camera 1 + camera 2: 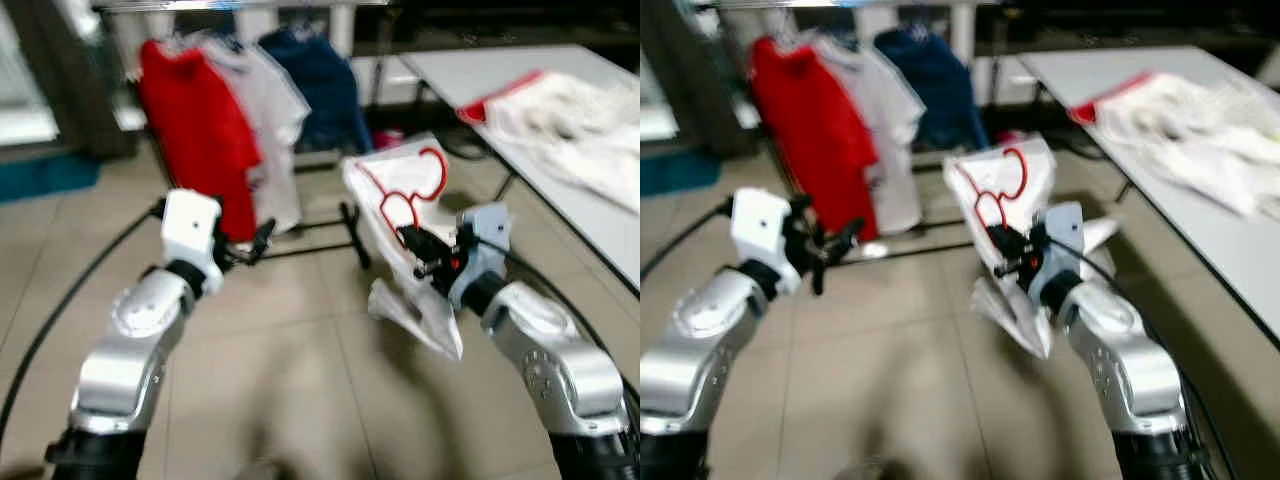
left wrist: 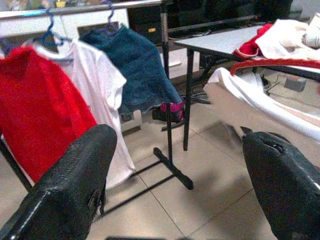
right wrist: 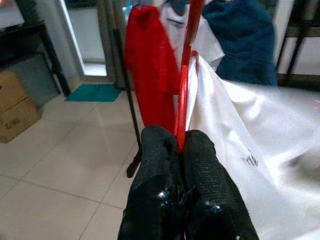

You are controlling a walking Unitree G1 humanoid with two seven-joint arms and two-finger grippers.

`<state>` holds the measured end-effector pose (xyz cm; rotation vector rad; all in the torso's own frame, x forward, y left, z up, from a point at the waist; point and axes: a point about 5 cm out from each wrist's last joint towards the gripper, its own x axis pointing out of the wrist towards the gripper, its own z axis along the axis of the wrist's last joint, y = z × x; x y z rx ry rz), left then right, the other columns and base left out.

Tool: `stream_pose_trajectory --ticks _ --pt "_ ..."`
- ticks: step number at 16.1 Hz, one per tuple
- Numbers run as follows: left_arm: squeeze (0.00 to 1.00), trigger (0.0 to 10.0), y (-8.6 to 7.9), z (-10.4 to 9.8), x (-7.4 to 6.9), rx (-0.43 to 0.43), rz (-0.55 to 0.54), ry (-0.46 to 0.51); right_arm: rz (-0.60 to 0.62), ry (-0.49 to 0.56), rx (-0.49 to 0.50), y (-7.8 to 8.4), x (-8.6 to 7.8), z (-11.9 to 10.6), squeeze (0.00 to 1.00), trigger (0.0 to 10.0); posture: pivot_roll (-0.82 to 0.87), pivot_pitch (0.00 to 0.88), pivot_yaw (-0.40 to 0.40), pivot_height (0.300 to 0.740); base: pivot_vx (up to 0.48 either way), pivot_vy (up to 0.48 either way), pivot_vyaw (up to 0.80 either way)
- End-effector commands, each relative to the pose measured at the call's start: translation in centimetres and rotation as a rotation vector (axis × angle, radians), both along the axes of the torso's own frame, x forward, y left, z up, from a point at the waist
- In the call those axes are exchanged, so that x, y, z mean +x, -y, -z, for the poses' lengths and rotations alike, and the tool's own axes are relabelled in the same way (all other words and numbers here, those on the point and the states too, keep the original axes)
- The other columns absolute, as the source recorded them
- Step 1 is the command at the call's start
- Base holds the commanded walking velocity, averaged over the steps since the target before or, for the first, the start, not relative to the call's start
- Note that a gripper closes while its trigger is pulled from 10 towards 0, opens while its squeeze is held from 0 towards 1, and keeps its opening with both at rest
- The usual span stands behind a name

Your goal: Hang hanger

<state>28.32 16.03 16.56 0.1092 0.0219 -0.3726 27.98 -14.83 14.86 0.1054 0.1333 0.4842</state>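
Your right gripper [image 3: 181, 145] was clamped on the red hanger [image 1: 415, 190] with the white shirt [image 1: 400, 240], just right of the clothes rack [image 1: 345, 225]. Left gripper [image 2: 175, 185] hung wide open in front of that rack, holding nothing.

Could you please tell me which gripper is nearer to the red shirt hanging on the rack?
Left. The left gripper is open beside the red shirt, near its lower hem. The right gripper is farther right, shut on the red hanger.

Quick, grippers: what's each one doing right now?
Left gripper: open, holding nothing.
Right gripper: shut on the red hanger carrying a white garment.
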Motion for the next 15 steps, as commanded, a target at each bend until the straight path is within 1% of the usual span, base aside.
stream_pose_trajectory --ticks 1,2,3,4,6,7,8,9,10,11,12,13,14,15 --pt "0.78 10.0 -0.2 1.1 -0.2 -0.014 -0.007 -0.051 -0.002 0.011 0.018 -0.8 0.0 0.1 0.00 10.0 -0.08 0.000 0.008 0.740 0.000 0.000 0.80" --pt "0.78 10.0 -0.1 1.5 -0.1 -0.030 -0.005 -0.066 0.007 0.004 0.023 -1.0 -0.1 0.3 0.00 10.0 -0.08 0.000 0.008 0.740 0.000 0.000 0.80" --pt "0.32 10.0 0.5 2.2 0.3 -0.020 -0.017 -0.077 0.049 -0.015 0.004 -1.6 0.0 0.8 0.00 10.0 -0.12 0.025 0.054 0.740 0.000 0.000 0.00" --pt "0.25 10.0 0.6 2.8 0.5 0.004 -0.030 -0.078 0.062 -0.027 -0.014 -2.3 -0.2 1.2 0.00 10.0 -0.13 0.028 0.057 0.740 0.000 0.000 0.00" --pt "0.26 10.0 0.1 3.4 0.3 0.060 -0.050 -0.082 0.076 -0.056 0.004 -3.0 -0.7 2.0 0.00 10.0 -0.12 0.035 0.043 0.740 0.000 0.000 0.00" --pt "0.26 10.0 0.0 3.4 0.1 0.067 -0.069 -0.090 0.093 -0.056 0.002 -3.2 -0.8 2.3 0.00 10.0 -0.11 0.035 0.035 0.740 0.000 -0.398 0.00" --pt "0.26 10.0 -0.1 3.5 -0.1 0.085 -0.077 -0.088 0.094 -0.043 0.024 -3.7 -0.7 2.2 0.00 10.0 -0.10 0.036 0.029 0.740 0.000 -0.480 0.00" --pt "0.25 10.0 0.0 3.5 -0.2 0.080 -0.076 -0.088 0.089 -0.024 0.012 -4.2 -0.6 2.1 0.00 10.0 -0.10 0.035 0.027 0.740 0.000 -0.480 0.00" --pt "0.25 10.0 0.1 3.5 -0.2 0.086 -0.073 -0.083 0.079 -0.008 -0.015 -4.5 -0.4 2.1 0.00 10.0 -0.09 0.035 0.027 0.740 0.000 -0.480 0.00" --pt "0.16 10.0 0.1 3.5 -0.1 0.086 -0.062 -0.078 0.062 -0.011 0.010 -4.8 -0.1 2.0 0.00 10.0 -0.09 0.035 0.025 0.740 0.000 0.000 0.00" --pt "0.16 10.0 0.2 3.4 0.0 0.109 -0.050 -0.080 0.020 0.015 0.026 -5.1 -0.1 1.4 0.00 10.0 -0.08 0.035 0.025 0.740 0.000 0.000 0.00" --pt "0.16 10.0 0.2 3.4 0.1 0.103 -0.037 -0.082 -0.018 0.027 0.021 -5.5 -0.2 1.1 0.00 10.0 -0.08 0.034 0.025 0.740 0.000 0.000 0.00" --pt "0.20 10.0 0.1 3.3 0.4 0.087 -0.033 -0.094 -0.063 0.041 0.023 -6.0 -0.3 0.7 0.00 10.0 -0.08 0.034 0.024 0.740 0.000 0.000 0.00" --pt "1.00 10.0 0.2 3.0 0.7 0.044 -0.022 -0.100 -0.093 0.050 0.043 -6.3 -0.3 0.3 0.00 10.0 -0.08 0.032 0.022 0.740 0.000 0.000 0.00"
